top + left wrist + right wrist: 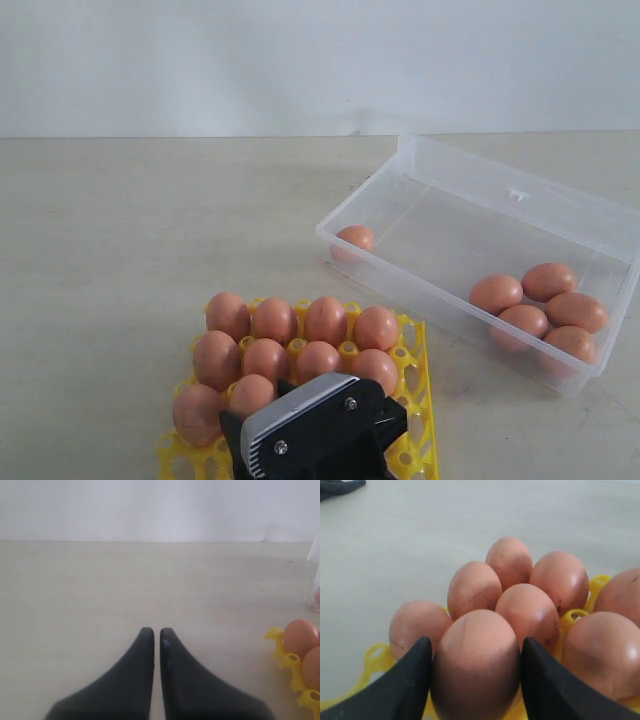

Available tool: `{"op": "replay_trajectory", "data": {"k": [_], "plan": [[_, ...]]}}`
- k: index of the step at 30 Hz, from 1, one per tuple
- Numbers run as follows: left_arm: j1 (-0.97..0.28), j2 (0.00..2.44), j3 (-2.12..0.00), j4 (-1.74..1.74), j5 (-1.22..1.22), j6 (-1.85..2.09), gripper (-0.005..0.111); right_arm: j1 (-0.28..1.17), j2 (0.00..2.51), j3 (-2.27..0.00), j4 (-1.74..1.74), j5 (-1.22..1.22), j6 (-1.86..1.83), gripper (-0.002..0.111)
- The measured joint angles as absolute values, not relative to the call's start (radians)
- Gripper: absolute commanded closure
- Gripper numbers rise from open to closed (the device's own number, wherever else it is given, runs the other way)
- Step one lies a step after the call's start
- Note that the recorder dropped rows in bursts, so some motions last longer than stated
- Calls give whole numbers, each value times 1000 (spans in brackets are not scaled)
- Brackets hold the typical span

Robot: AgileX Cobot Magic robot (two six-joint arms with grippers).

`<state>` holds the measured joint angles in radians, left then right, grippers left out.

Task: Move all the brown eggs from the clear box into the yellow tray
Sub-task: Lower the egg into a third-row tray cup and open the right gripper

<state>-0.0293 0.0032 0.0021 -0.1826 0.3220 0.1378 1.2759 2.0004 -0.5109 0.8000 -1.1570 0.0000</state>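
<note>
Right claw (476,647) is pinching one brown egg (475,670) between its two dark fingers (415,680), low over the yellow tray (422,395), with seated eggs (520,605) packed just beyond and beside its tips. That egg stands with its long axis near upright, running along the fingers, its rounded end pointing away from the wrist like its neighbours. Its lower end is hidden, so I cannot tell whether it is in a cup yet. To place it well, I would lower straight along that axis until the cup bears the weight. I would then spread the fingers only slightly, since neighbours sit close on either side, and lift clear without tilting. Six loose eggs (540,305) lie on their sides in the clear box (400,285), well apart to the claw's right: a cluster of five at its far end and a lone egg (355,237) in the nearer corner. Left claw (154,632) is pressed together, empty, over bare table (100,580).
</note>
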Motion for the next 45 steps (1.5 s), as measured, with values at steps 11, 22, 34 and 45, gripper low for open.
{"op": "replay_trajectory", "data": {"k": [11,22,34,45], "plan": [[-29,3,2,-183,322,138,103,1276,1979,-511,800,-1125,7,83],[-29,3,2,-183,322,138,103,1276,1967,-511,800,-1042,11,56],[-29,3,2,-183,322,138,103,1276,1967,-511,800,-1060,11,78],[-29,3,2,-183,322,138,103,1276,1967,-511,798,-1115,11,97]]}}
